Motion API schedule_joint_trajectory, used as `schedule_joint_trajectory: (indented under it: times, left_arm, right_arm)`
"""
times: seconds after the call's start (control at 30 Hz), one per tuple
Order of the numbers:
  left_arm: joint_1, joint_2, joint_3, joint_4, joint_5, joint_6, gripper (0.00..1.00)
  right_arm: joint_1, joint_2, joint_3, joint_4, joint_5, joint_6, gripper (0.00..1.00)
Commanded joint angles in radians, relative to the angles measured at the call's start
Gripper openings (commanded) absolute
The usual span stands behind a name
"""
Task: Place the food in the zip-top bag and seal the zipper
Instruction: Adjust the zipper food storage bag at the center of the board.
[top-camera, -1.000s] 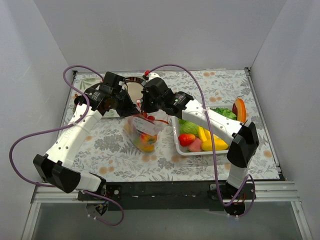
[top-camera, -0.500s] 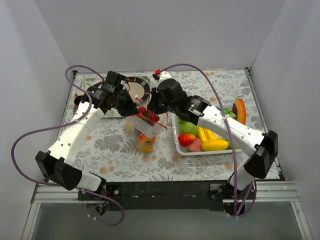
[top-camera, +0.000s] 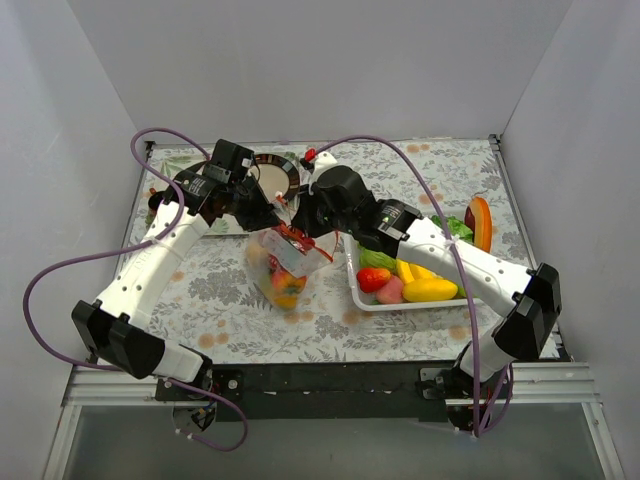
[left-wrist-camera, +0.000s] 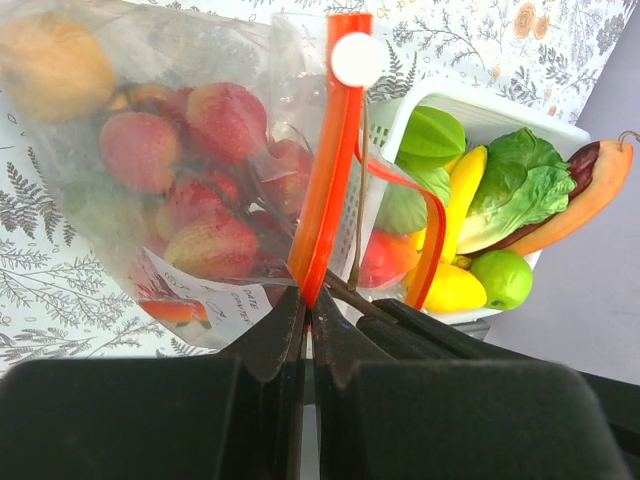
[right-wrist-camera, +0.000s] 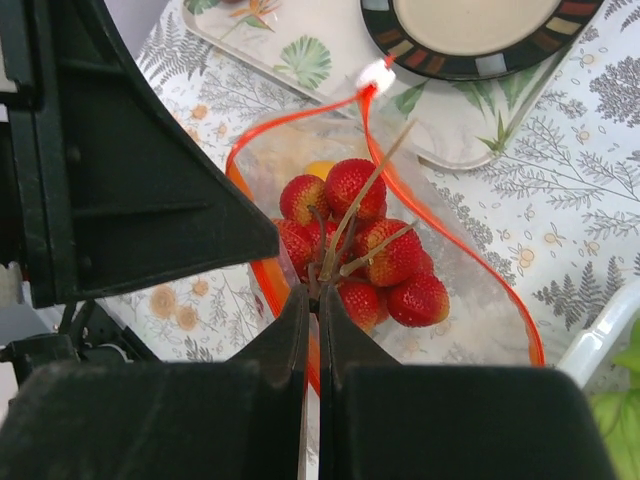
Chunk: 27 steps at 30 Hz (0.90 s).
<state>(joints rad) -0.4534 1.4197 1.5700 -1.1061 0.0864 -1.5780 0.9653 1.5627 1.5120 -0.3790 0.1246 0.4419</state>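
Left gripper (left-wrist-camera: 307, 305) is clamped tight on the zipper (left-wrist-camera: 330, 170), pinching the orange-red strip right at its near end. From the left wrist that strip stands almost upright, leaning a touch to the right, and runs away from the fingertips to a white slider (left-wrist-camera: 357, 60) at its far tip. Over to the right gripper (right-wrist-camera: 312, 292): fingers closed, and the thin stems of the strawberry bunch (right-wrist-camera: 365, 250) meet right at its tips, so it is gripping that bunch with the berries hanging inside the bag's mouth. That mouth is wide open, the 2 zipper halves bowed into a long oval whose long axis points from the right gripper towards the slider, just short of the striped plate (right-wrist-camera: 470, 20). From above, the zip-top bag (top-camera: 285, 268) sits mid-table (top-camera: 220, 290) between the 2 arms, just left of the white basket (left-wrist-camera: 470, 100), mouth held up at the grippers and its body reaching towards the near edge. An orange fruit (left-wrist-camera: 60, 60) lies deep in the pouch. In the basket: lettuce (left-wrist-camera: 520, 185), a banana (left-wrist-camera: 462, 190) and a lime (left-wrist-camera: 503, 278).
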Motion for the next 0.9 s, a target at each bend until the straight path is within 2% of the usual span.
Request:
schedule_joint_trajectory:
  times: [0.0, 0.5, 0.73, 0.87]
  left_arm:
    - [0.005, 0.001, 0.028, 0.012, 0.003, 0.003, 0.0]
    - [0.005, 0.013, 0.019, 0.022, 0.007, 0.001, 0.0]
    - [0.005, 0.025, 0.018, 0.032, 0.018, 0.001, 0.0]
    - [0.005, 0.031, 0.015, 0.034, 0.021, 0.003, 0.0]
  right_arm:
    - [0.009, -0.081, -0.001, 0.06, 0.058, -0.037, 0.01]
    - [0.012, -0.158, -0.029, 0.109, 0.038, -0.075, 0.01]
    - [0.012, -0.182, -0.105, 0.189, -0.097, -0.121, 0.01]
    - [0.012, -0.179, -0.142, 0.201, -0.099, -0.127, 0.01]
